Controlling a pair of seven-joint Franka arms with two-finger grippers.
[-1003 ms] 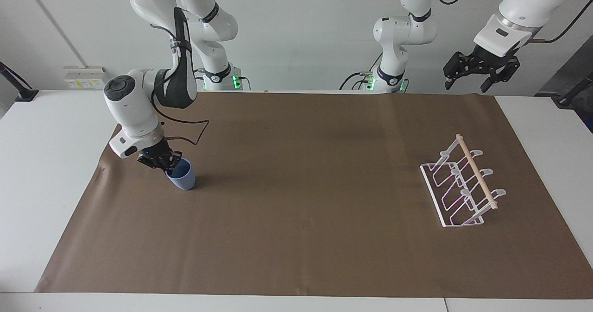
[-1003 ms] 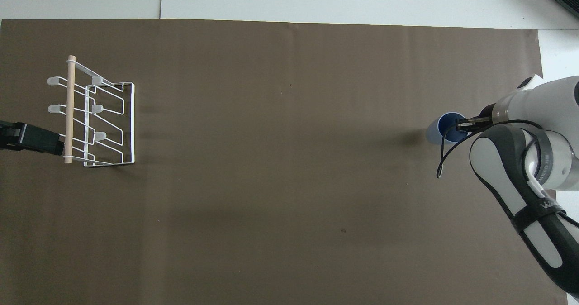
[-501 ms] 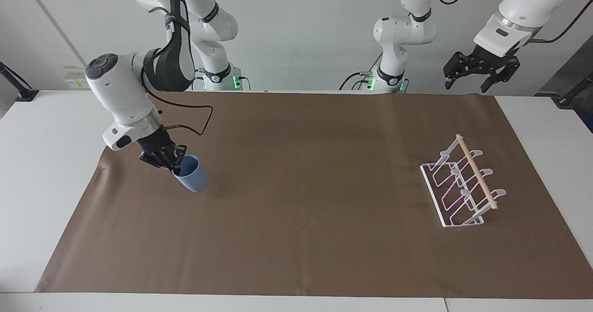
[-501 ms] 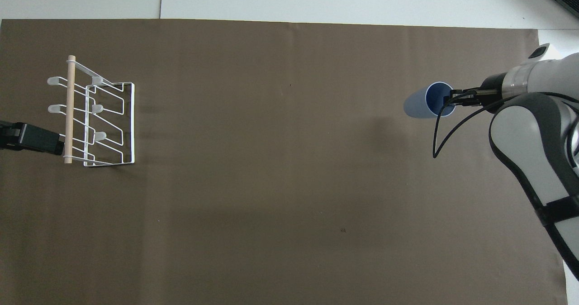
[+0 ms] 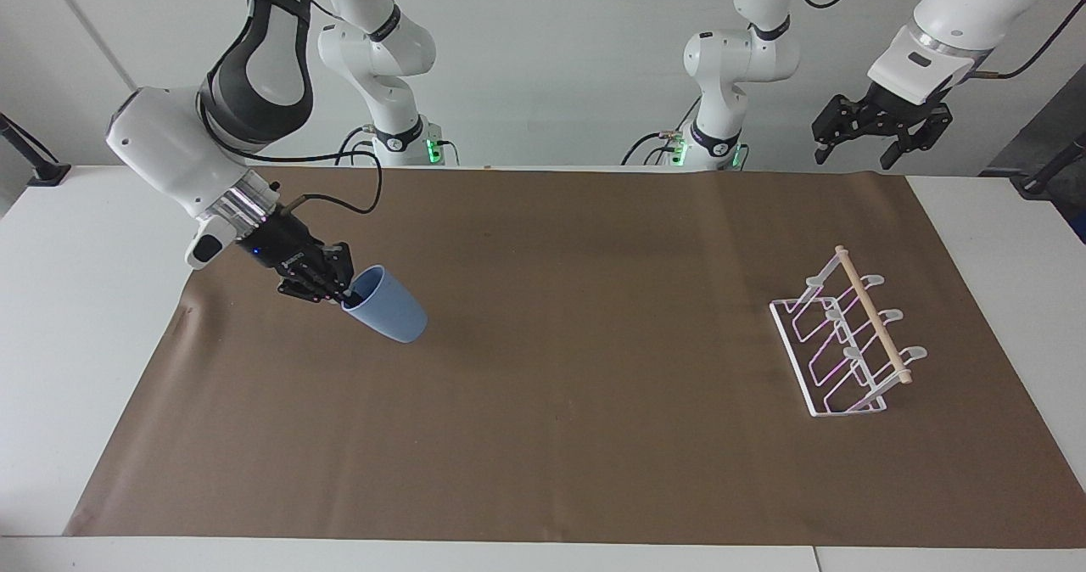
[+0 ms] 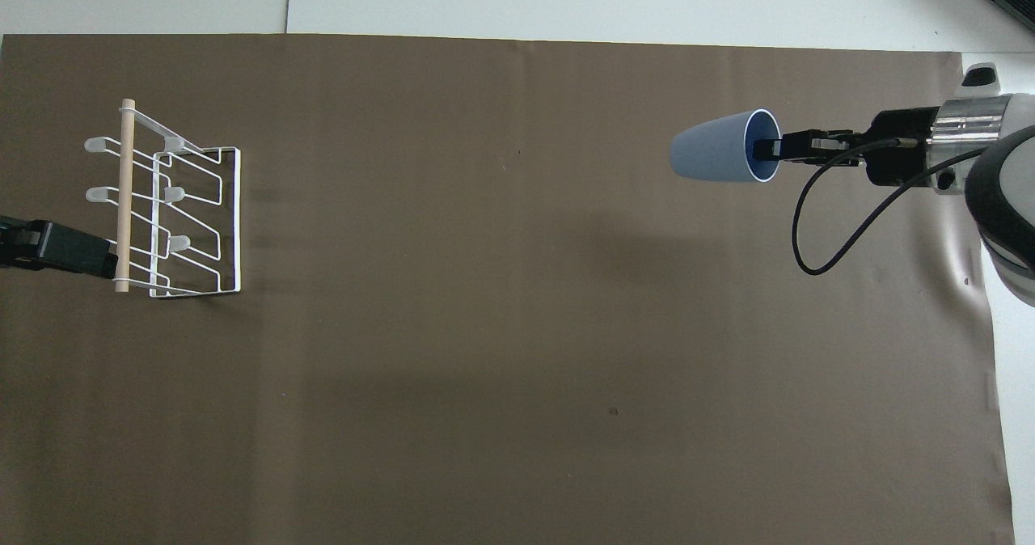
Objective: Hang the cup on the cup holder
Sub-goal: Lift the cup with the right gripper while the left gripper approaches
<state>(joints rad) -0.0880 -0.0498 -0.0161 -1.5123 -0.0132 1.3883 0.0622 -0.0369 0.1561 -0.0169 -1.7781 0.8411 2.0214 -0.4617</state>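
Light-blue cup [image 5: 386, 308] tipped sideways above mat, white wire cup holder [image 5: 844, 340] upright

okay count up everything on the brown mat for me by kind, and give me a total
Cup: 1, light blue, tipped on its side, held off the mat in the right gripper
Cup holder: 1, white wire with a wooden dowel, standing at the left arm's end
Total: 2

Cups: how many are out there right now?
1. The cup hangs tilted in the air over the brown mat, at the right arm's end, pinched by its rim; none is on the cup holder.
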